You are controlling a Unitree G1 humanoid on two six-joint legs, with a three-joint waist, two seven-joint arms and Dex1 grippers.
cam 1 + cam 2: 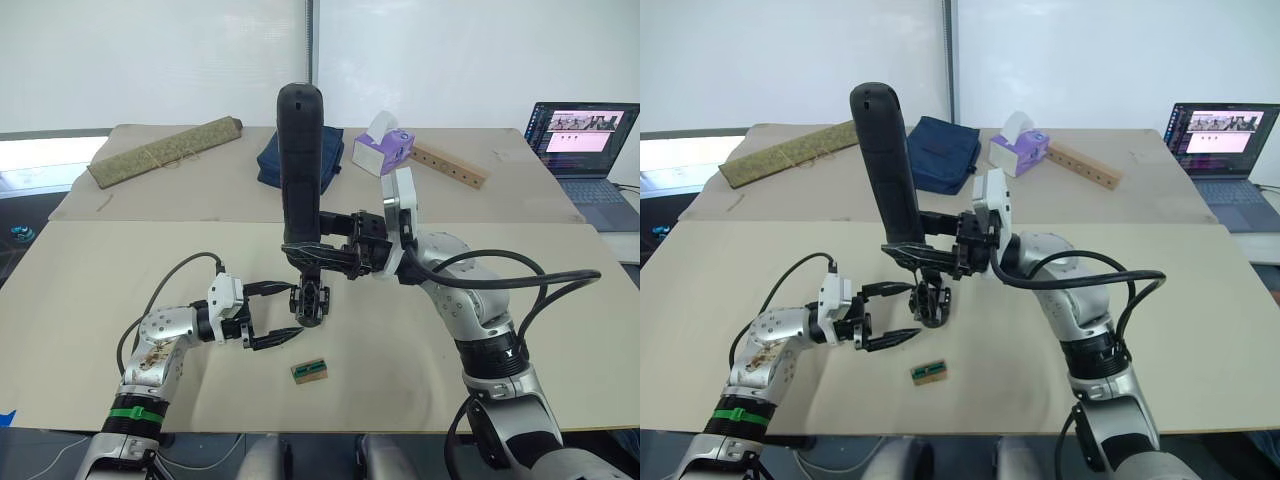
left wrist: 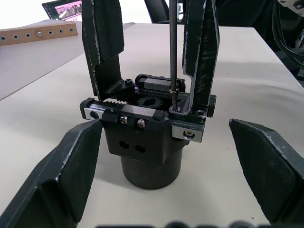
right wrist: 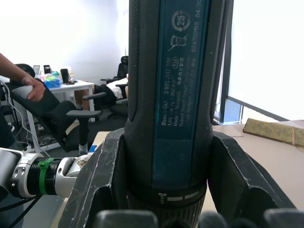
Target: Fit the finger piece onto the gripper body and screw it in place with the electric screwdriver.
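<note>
Right hand clamped on the electric screwdriver, held upright with its thin bit down on a screw at the top edge of the gripper body, beside one of its upright black fingers. Gripper body stands on the worktop between the wide-spread fingers of the left hand, neither touching it. Small green-and-brown block lies just in front.

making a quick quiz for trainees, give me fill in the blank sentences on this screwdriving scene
1. The right gripper is shut on the electric ____.
2. The left gripper, beside the gripper body, has its fingers ____.
3. The screwdriver's thin bit points ____ onto a screw on the gripper body.
4. The small green-and-brown block lies on the ____.

Missing words: screwdriver; open; down; table
</note>
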